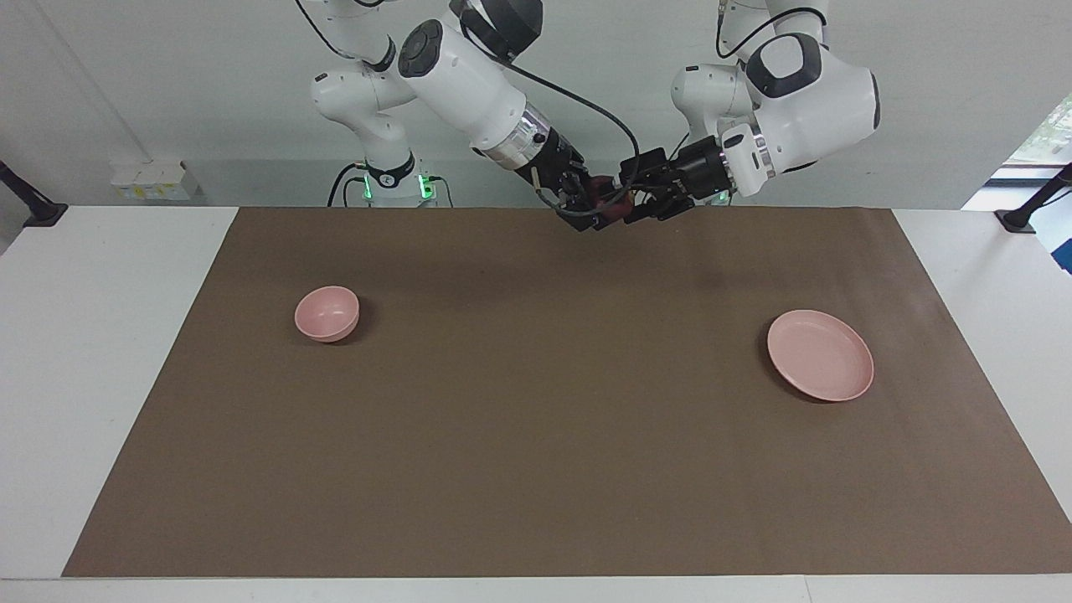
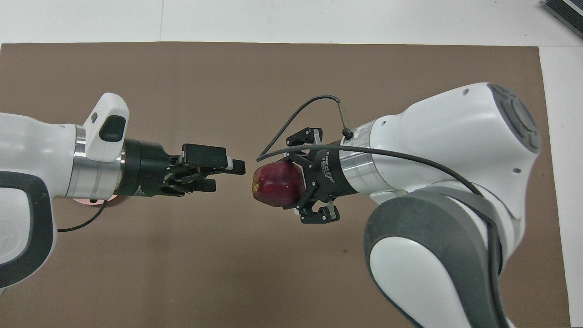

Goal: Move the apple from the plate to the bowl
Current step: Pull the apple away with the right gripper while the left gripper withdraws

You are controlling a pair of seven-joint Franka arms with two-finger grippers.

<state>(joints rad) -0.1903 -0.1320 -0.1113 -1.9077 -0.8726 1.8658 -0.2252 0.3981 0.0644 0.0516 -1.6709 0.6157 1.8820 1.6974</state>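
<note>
1. A white table (image 1: 100, 352) carries a wide brown mat (image 1: 536, 435) that covers most of its top; bare white margins show at both ends and along the edge farthest from the robots.
2. In the facing view a pale wall (image 1: 167, 84) rises at the robots' end, with a small white box (image 1: 155, 180) low on it toward the right arm's end, and a black clamp (image 1: 29, 205) at that table corner.
3. The bowl (image 1: 327, 313) sits upright on the mat toward the right arm's end, nothing in it.
4. The right arm's base (image 1: 389, 180) shows green lights, and the arm slants down over the mat's middle.
5. The right gripper (image 2: 278, 181) has its fingers pinched on the apple (image 2: 278, 184), held in the air above the mat, well apart from both dishes; the overhead view shows its dark red skin and a yellowish spot at the end facing the other arm.
6. The left gripper (image 2: 227, 171) is level with it, fingers spread and holding nothing, with a clear gap to the apple.
7. The plate (image 1: 821, 355) lies flat on the mat toward the left arm's end, bare.
8. A second black clamp (image 1: 1026, 209) stands at that end's corner, beside a bright window edge (image 1: 1047, 134).
</note>
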